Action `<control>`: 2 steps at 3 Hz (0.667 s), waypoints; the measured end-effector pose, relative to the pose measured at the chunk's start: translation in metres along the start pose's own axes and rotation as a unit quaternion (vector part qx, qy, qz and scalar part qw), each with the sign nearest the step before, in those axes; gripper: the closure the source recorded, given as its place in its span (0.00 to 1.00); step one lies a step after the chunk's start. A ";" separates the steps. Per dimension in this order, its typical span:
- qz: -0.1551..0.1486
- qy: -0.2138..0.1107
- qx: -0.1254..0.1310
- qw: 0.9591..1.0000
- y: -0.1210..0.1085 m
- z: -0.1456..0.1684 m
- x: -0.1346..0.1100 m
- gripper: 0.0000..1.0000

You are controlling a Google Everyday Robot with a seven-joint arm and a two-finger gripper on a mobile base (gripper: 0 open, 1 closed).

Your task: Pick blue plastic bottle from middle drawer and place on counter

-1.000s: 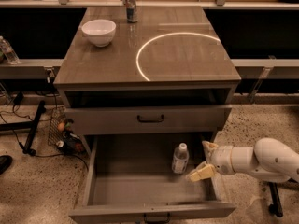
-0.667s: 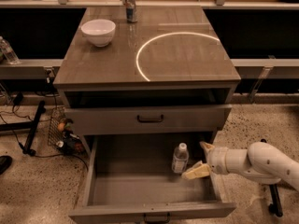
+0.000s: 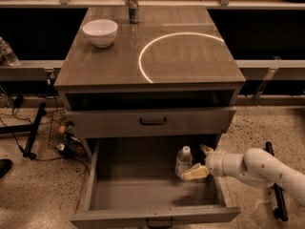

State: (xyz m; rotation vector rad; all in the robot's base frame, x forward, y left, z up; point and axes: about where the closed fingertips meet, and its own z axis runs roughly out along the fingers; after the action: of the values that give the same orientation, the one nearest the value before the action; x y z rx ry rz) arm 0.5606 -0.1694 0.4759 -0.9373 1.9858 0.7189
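The blue plastic bottle (image 3: 183,160) stands upright in the right part of the open middle drawer (image 3: 90,185), white cap up. My gripper (image 3: 199,161) is inside the drawer just right of the bottle. It is open, with one finger (image 3: 206,149) behind and one finger (image 3: 194,173) in front, both close to the bottle's right side. The bottle is not held. The counter (image 3: 109,66) with its white arc line is above.
A white bowl (image 3: 100,31) and a silver can (image 3: 133,4) stand at the back of the counter. The shallower drawer front (image 3: 152,121) with a black handle overhangs the back of the open drawer. Cables and a wire basket (image 3: 62,132) lie on the floor to the left.
My gripper and arm have moved slightly left, closer to the bottle. The bottle has not moved.
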 end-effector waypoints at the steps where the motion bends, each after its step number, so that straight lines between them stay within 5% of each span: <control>1: 0.008 -0.013 -0.001 1.000 -0.002 0.010 0.002 0.26; 2: 0.018 -0.036 -0.010 0.999 0.006 0.018 0.001 0.49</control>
State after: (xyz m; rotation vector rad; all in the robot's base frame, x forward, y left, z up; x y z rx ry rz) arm 0.5631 -0.1527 0.4668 -0.8770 1.9392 0.7840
